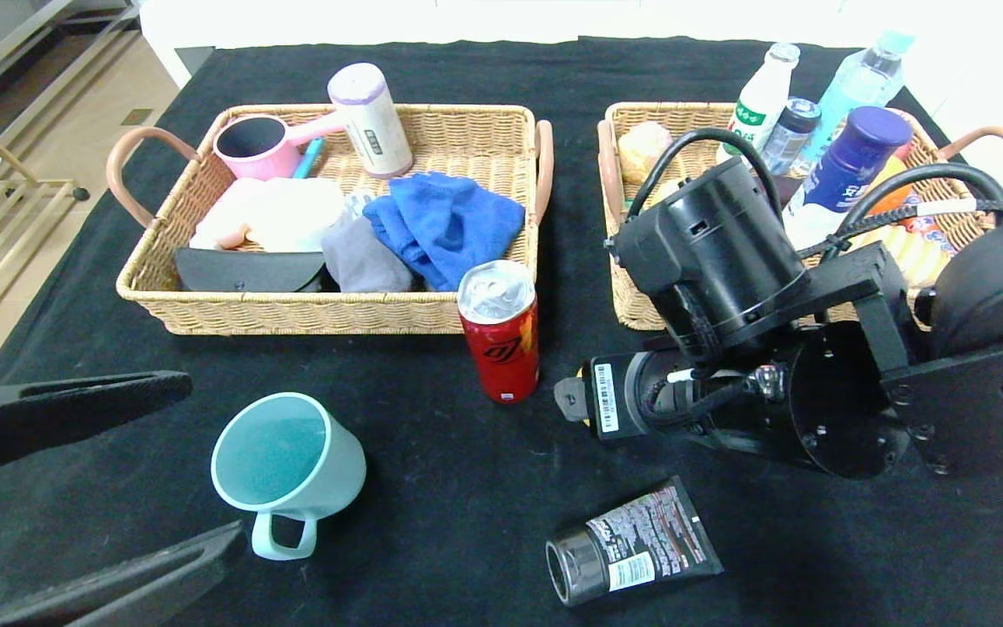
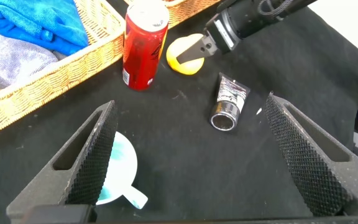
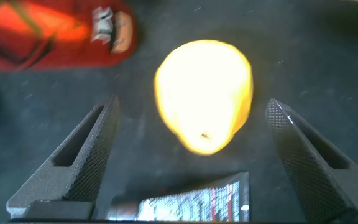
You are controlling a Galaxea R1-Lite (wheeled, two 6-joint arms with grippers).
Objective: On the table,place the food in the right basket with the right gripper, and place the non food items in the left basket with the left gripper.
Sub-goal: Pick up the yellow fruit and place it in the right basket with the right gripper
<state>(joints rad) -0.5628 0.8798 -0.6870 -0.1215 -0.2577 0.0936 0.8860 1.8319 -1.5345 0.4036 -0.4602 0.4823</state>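
Note:
A yellow lemon-like fruit (image 3: 204,93) lies on the black cloth beside a red can (image 1: 499,331). My right gripper (image 1: 571,397) is low over the fruit and open, one finger on either side of it without gripping; the left wrist view also shows the fruit (image 2: 180,59). A teal mug (image 1: 284,461) stands at the front left and a black tube (image 1: 632,544) lies at the front centre. My left gripper (image 1: 216,460) is open and empty, hovering near the mug. The left basket (image 1: 327,315) holds non-food items; the right basket (image 1: 632,309) holds bottles and food.
The left basket holds a blue cloth (image 1: 445,222), a pink scoop (image 1: 253,144), a white cylinder (image 1: 371,117) and a grey cloth. My right arm's body (image 1: 728,261) hides the right basket's front. The table's left edge drops to the floor.

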